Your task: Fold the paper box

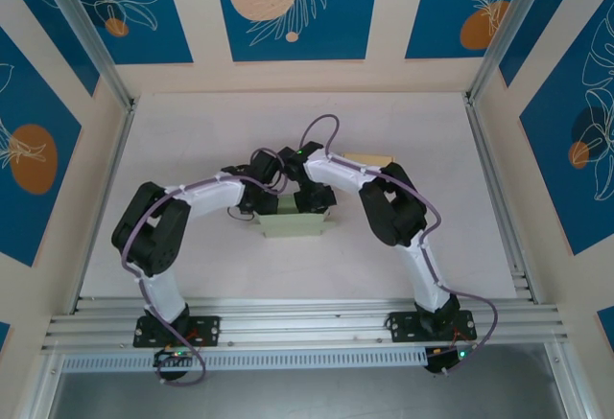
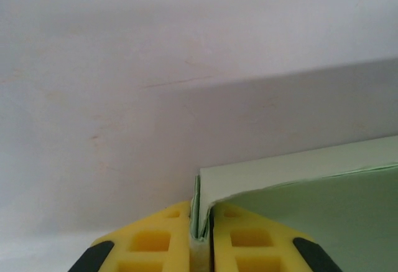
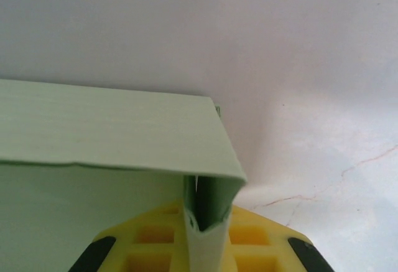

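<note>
A pale green paper box [image 1: 295,225] sits in the middle of the white table, partly folded, with both grippers at its far edge. My left gripper [image 1: 257,204] is shut on the box's left side wall [image 2: 205,210], pinched between the yellow fingers [image 2: 155,241]. My right gripper [image 1: 317,198] is shut on the right side wall [image 3: 214,216], a folded layer squeezed between its yellow fingers [image 3: 261,241]. A green panel of the paper box [image 3: 106,126] spreads left from that corner. The arms hide the far part of the box from above.
A tan piece of card [image 1: 369,160] lies on the table just behind the right arm. Metal frame rails [image 1: 494,198] run along both sides, and blue patterned panels wall in the white table [image 1: 201,141].
</note>
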### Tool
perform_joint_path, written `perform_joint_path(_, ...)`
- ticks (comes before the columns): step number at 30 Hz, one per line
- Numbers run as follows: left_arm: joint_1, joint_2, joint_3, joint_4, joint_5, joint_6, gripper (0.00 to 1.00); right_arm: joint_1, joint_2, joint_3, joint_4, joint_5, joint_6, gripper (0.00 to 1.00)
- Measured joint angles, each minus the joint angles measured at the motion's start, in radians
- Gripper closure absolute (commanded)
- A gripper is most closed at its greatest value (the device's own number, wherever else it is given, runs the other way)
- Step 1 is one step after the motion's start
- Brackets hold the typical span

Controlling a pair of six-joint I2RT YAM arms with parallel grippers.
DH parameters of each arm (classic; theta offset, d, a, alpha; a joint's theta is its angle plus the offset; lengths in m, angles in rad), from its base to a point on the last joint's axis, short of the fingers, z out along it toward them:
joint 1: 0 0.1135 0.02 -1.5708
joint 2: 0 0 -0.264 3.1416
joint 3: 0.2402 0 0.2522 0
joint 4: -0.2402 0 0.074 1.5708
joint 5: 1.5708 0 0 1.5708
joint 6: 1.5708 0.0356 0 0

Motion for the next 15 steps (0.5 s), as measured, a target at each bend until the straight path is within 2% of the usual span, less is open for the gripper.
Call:
perform_joint_path(1,0.002,-0.008,-0.014,0.019,0.005,-0.007,0.88,0.005,0.002,0.002,-0.003,0.010,0.003,0.99)
perform_joint_path(6,0.003,-0.021,-0.037,0.055,0.009,-0.023,0.96,0.015,-0.014,-0.032,0.021,0.033,0.000,0.65)
perform_joint_path(9,0.002,-0.021,-0.037,0.067,0.005,-0.018,0.96,0.018,-0.061,-0.096,0.049,0.040,-0.022,0.52)
perform_joint_path(13,0.003,-0.019,-0.037,0.071,-0.003,-0.016,0.97,0.016,-0.136,-0.176,0.098,0.017,-0.042,0.43)
perform_joint_path(15,0.003,-0.016,-0.037,0.081,-0.014,-0.016,0.97,0.016,-0.193,-0.201,0.135,-0.016,-0.051,0.42)
